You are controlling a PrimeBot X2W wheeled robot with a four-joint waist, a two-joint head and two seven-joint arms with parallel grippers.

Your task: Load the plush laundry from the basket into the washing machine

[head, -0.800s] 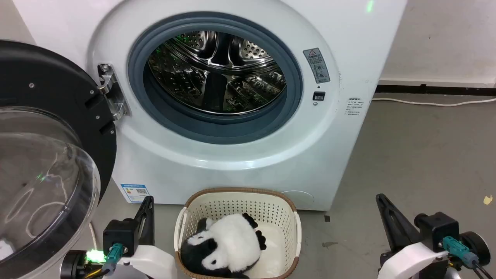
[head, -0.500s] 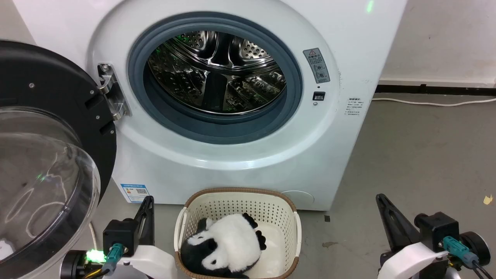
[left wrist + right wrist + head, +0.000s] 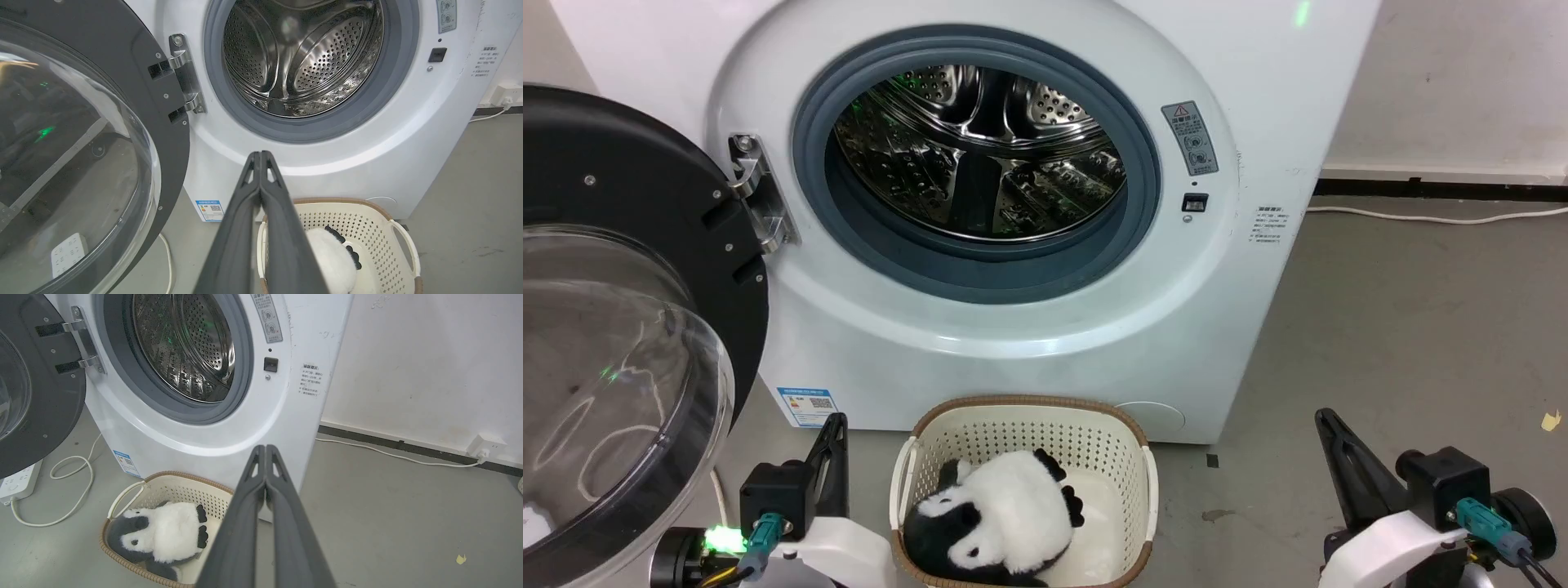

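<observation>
You have the fluffy white-and-black panda-like plush toy lying inside the cream perforated plastic basket with the brown woven-look rim. The basket sits on the grey floor just in front of the large white front-loading washing machine. The machine's black-framed clear domed door stands swung wide to the left, baring the shiny perforated steel drum. Your left tool and right tool are each clenched on nothing, flanking the basket without touching it.

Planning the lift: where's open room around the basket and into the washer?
Free: basket floor right of the plush laundry; the washing machine port, drum empty; grey floor right of the basket. Crowded: left, by the door.
</observation>
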